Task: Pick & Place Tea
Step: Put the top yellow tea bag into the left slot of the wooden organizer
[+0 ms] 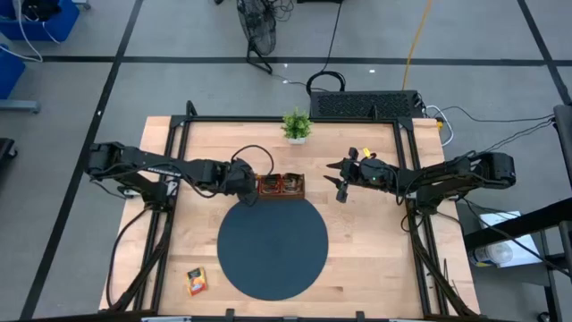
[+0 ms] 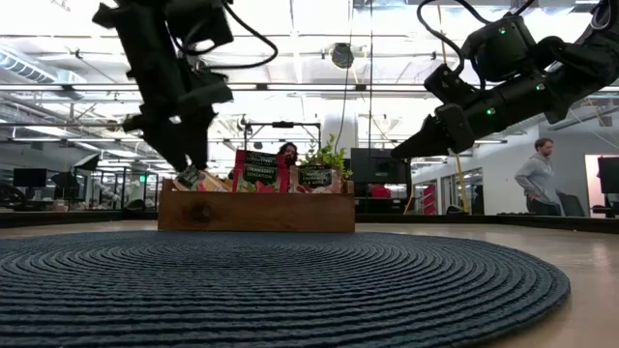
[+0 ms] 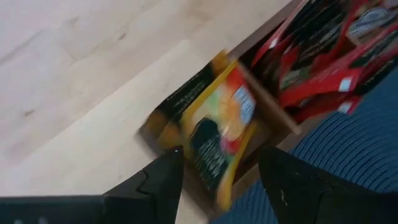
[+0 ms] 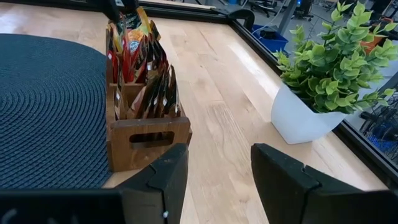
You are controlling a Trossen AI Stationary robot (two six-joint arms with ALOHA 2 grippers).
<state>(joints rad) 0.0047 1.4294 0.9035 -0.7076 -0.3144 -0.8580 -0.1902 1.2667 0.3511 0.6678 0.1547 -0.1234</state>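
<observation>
Left jaws: apart over yellow sachet at tray end, probably to grasp it.
Right jaws: apart, waiting beside tray.

Two dark, near-black jointed arms, each built of slim tubular links between bulkier rounded joint housings, with a black cable looping free near the wrist of the left arm and further cabling along the right arm. The right arm carries small green indicator lights on its joint housings, seen in the low view, and a small yellow spot near its wrist in the high view. Each pincer, left pincer and right pincer, ends in two broad, matte black, angular fingers with bevelled edges.
</observation>
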